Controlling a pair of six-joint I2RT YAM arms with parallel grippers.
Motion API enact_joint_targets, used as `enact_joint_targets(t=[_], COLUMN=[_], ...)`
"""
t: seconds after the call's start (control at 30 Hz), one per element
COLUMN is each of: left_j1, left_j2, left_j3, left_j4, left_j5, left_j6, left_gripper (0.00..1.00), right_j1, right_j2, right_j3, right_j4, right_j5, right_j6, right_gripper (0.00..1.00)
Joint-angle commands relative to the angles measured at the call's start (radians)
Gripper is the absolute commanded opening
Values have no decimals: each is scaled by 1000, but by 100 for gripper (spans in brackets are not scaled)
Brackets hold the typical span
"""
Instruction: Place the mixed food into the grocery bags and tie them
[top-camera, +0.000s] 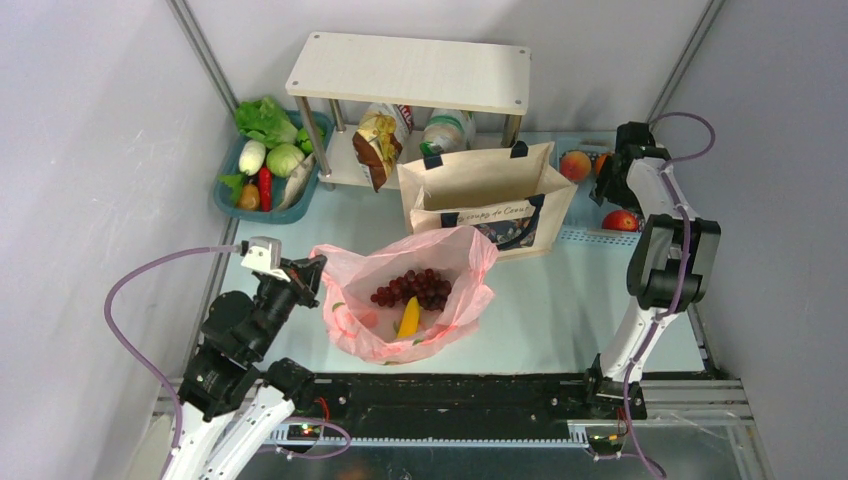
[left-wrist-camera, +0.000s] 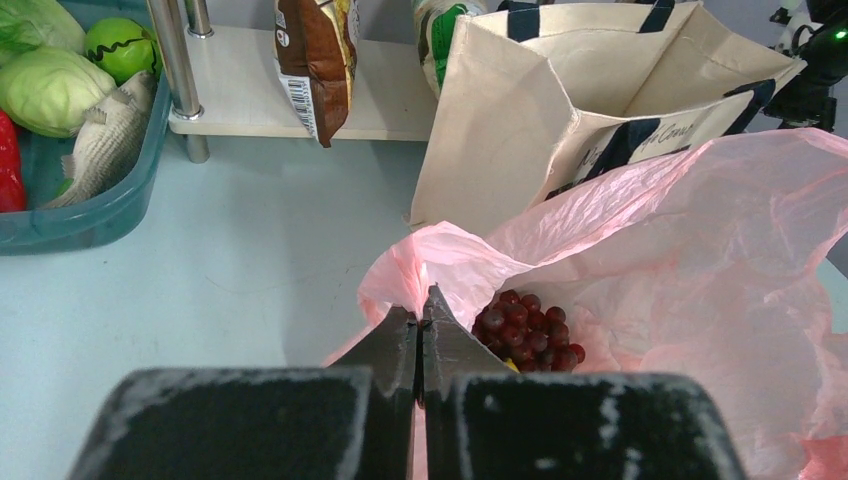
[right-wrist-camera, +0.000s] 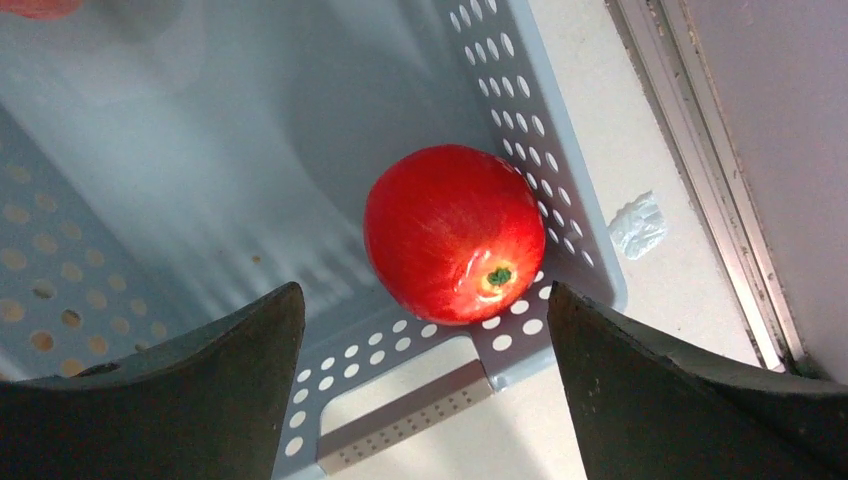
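The right pincer (right-wrist-camera: 422, 300) gapes wide and empty. The apple (right-wrist-camera: 455, 235) sits dead ahead at its 12 o'clock, tucked in the basket (right-wrist-camera: 560, 160) corner with walls close at 3 and 6 o'clock. This arm is nearer. The left pincer (left-wrist-camera: 421, 345) is clamped on the pink bag (left-wrist-camera: 650, 230) rim, well apart, with grapes (left-wrist-camera: 528, 330) inside.

A robot lab booth, staged as a grocery corner. Bare grey walls (top-camera: 80, 120) and a metal frame (top-camera: 203, 60) enclose a table (top-camera: 560, 310) with a shelf (top-camera: 410, 70) and a vegetable basket (top-camera: 262, 217).
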Motion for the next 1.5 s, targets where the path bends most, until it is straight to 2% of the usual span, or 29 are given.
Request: enact_joint_targets(t=[0.0, 0.37, 0.47, 0.53, 0.57, 0.73, 0.93, 1.13, 1.23, 1.33, 1.47], left_j1=[8, 8, 8, 8, 7, 8, 8, 9, 8, 8, 8], left_j2=[11, 15, 11, 12, 12, 8, 6, 4, 5, 4, 3], left_j3=[-5, -7, -8, -8, -7, -7, -7, -7, -6, -7, -7], left_j4=[29, 31, 29, 30, 30, 29, 29, 30, 30, 30, 30], left_j5=[12, 2, 0, 1, 1, 3, 3, 2, 2, 1, 0], left_j6=[23, 24, 24, 24, 24, 24, 24, 24, 24, 24, 25], left_gripper=[0, 0, 0, 0, 0, 0, 0, 0, 0, 0, 0], right_j1=[-1, 34, 46, 47, 46, 41, 38, 77, 131, 206, 366], right_j2=[39, 152, 166, 144, 131, 8, -158, -407, -582, -735, -869], right_j3=[39, 75, 92, 83, 75, 3, -68, -131, -179, -198, -206], right_j4=[29, 12, -6, -3, 11, 48, 105, 170, 234, 274, 317], right_j5=[32, 55, 56, 48, 41, 1, -101, -180, -233, -369, -512], right_j6=[35, 36, 33, 37, 38, 40, 32, -6, -39, -69, -120], right_gripper=[92, 92, 84, 71, 69, 56, 53, 54, 54, 54, 50])
